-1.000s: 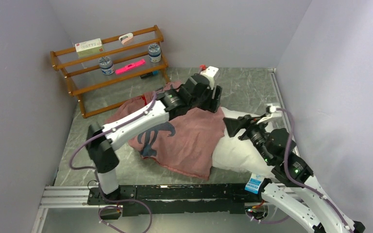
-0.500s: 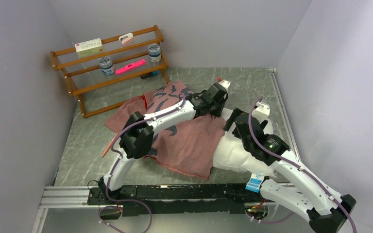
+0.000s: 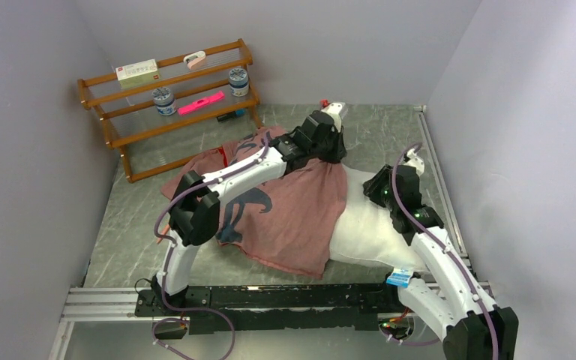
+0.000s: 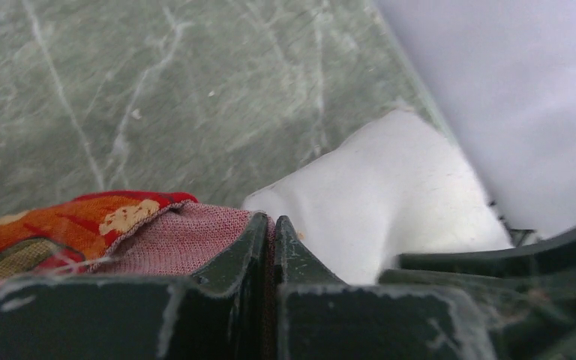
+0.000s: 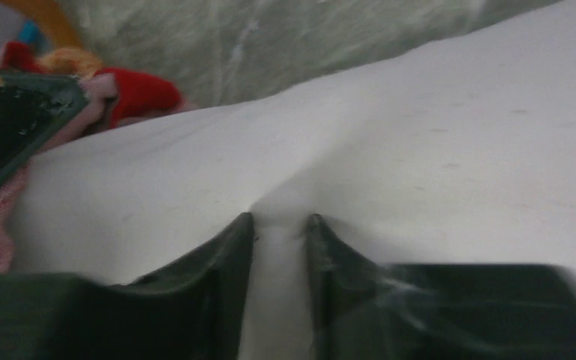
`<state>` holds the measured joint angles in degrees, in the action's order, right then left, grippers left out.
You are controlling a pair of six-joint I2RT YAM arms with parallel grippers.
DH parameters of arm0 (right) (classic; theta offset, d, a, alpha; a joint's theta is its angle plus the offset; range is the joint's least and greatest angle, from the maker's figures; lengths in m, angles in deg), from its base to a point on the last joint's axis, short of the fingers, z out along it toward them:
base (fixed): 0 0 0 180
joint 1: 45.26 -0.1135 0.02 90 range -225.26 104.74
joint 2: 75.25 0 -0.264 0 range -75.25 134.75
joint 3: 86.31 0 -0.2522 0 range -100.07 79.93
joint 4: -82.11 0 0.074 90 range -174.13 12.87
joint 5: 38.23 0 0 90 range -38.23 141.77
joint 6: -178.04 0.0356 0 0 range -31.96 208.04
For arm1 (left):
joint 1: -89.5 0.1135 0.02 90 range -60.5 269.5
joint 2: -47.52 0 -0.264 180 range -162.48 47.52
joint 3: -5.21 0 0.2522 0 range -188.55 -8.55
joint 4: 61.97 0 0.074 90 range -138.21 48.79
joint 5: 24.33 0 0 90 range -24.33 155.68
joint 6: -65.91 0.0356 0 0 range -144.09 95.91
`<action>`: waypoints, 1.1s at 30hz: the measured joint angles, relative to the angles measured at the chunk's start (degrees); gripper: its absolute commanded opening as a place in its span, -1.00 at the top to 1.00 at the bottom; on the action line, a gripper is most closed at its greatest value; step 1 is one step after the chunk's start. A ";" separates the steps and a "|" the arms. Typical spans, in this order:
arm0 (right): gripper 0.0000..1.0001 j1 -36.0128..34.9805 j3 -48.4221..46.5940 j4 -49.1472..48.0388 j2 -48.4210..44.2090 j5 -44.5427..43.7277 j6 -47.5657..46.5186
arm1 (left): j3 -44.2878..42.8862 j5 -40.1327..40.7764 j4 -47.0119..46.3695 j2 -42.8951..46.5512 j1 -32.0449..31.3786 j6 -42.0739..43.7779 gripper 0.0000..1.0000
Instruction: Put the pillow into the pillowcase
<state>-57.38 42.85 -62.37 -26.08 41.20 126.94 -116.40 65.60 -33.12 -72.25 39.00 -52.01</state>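
the left gripper [image 4: 272, 225] has its two dark fingers pressed together, with the pale pink hem of the large red cartoon-print fabric pillowcase [image 4: 187, 234] pinched between the tips. a strip of the orange and red printed side shows just beside them. the right gripper [image 5: 280, 221] has its jaws a little apart, with a raised fold of the plump white soft rectangular pillow [image 5: 420, 135] gathered in the gap. creases run out from that fold, so it reads as a grip on the cloth. outward from the left fingers, a far corner of the pillow pokes out bare, right beside the pinched hem, on the grey marble-look table [image 4: 195, 90]. from above, the pillowcase lies spread across the middle of the table, mostly paler side up, and its right edge is draped over the pillow's left end. the pillow lies on the right side of the table with the right arm over it. whether that end sits inside the opening or only under a flap cannot be told. by my reading the task is early to midway — the mouth is held, but most of the pillow is uncovered and has yet to go in. the pillow looks full and yielding, its fabric faintly speckled with dirt — the pillowcase is limp and rumpled.
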 measured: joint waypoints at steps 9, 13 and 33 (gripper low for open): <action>1.00 0.35 5.73 -19.04 -1.90 15.61 0.33 | 1.36 -8.39 -10.62 3.23 0.57 -7.28 0.90; 1.00 0.28 7.15 -28.35 -2.84 20.81 5.01 | 1.44 -12.31 -16.96 3.37 0.83 -12.00 0.90; -0.93 0.31 -17.11 11.98 7.58 -7.61 15.50 | 4.50 -14.51 -22.58 3.06 0.83 -14.71 0.90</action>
<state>-57.08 25.74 -50.39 -18.50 33.59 142.44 -111.90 51.09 -55.70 -69.19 39.83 -66.72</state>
